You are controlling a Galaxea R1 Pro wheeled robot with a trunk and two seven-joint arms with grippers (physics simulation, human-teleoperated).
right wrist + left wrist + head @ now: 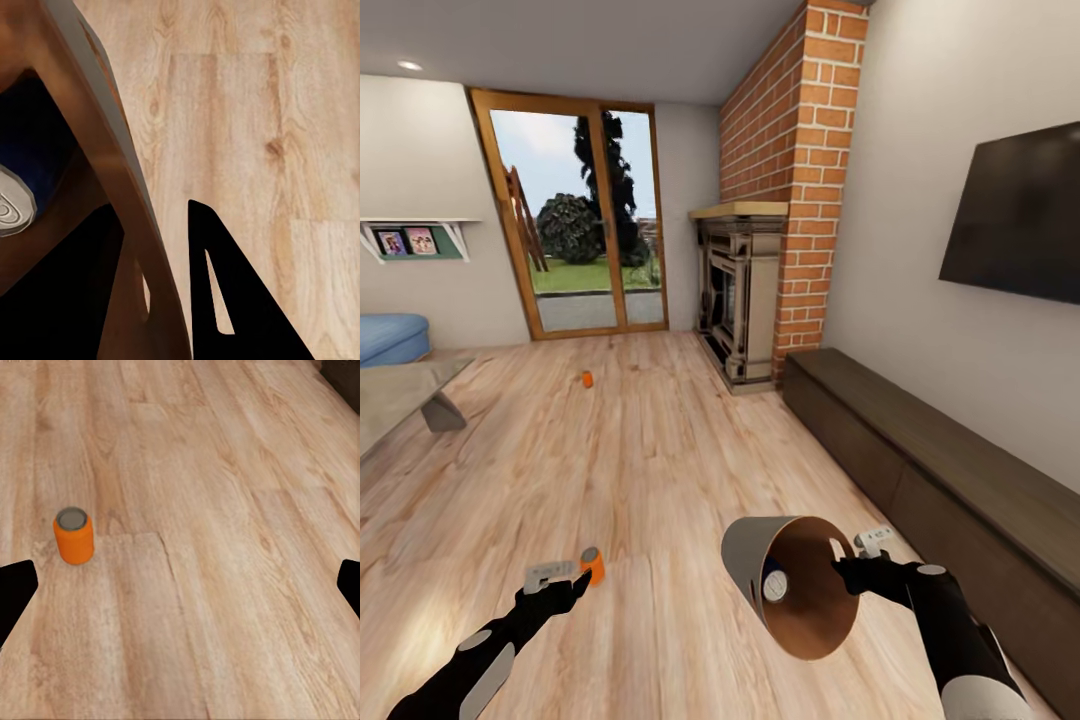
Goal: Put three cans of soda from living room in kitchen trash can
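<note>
Right gripper [847, 567] clamps the rim of the tilted tash can [755, 555], one can of soda [775, 584] inside; left gripper [180, 585] spread open over a standing floor can [73, 535]; third can [587, 379] farther off, toward the glass doors [575, 225].

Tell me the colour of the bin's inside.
Brown, wood-toned inside the bin; pale grey outside. Head view shows it best.
</note>
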